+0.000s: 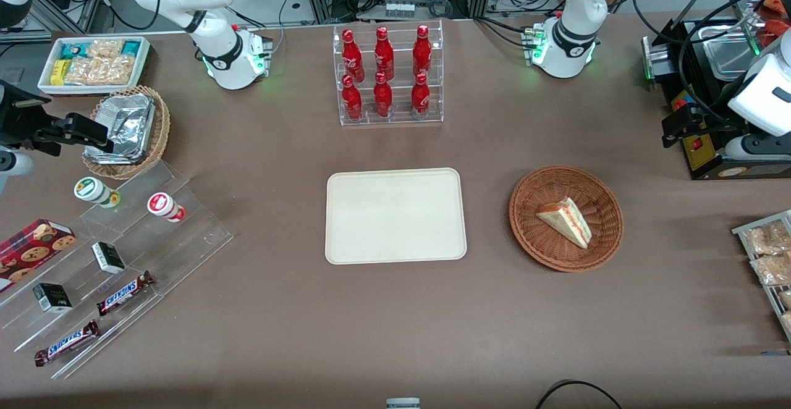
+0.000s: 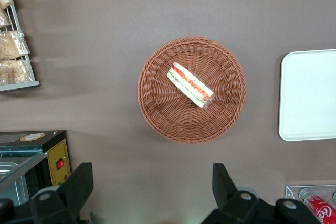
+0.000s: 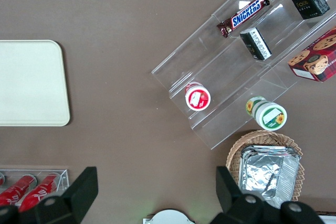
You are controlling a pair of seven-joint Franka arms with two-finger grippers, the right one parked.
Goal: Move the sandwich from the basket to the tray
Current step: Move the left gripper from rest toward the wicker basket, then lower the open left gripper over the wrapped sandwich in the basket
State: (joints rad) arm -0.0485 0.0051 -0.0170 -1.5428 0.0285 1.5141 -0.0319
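Sandwich (image 2: 190, 85), one, in one basket (image 2: 157, 114); one bare tray (image 2: 310, 95); hand (image 2: 152, 184) wide, high above the basket.

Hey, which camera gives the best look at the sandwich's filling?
The left wrist view: the sandwich lies in the basket with its red and green layers facing the camera, beneath the open gripper. The front view shows one orange edge; the right wrist view misses it.

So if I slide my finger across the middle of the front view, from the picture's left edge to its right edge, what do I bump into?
Green-capped cup → red-capped cup → tray → basket holding the sandwich → snack packets. The end effector hangs nearer the wrist camera than the basket, toward the working arm's end, fingers open.
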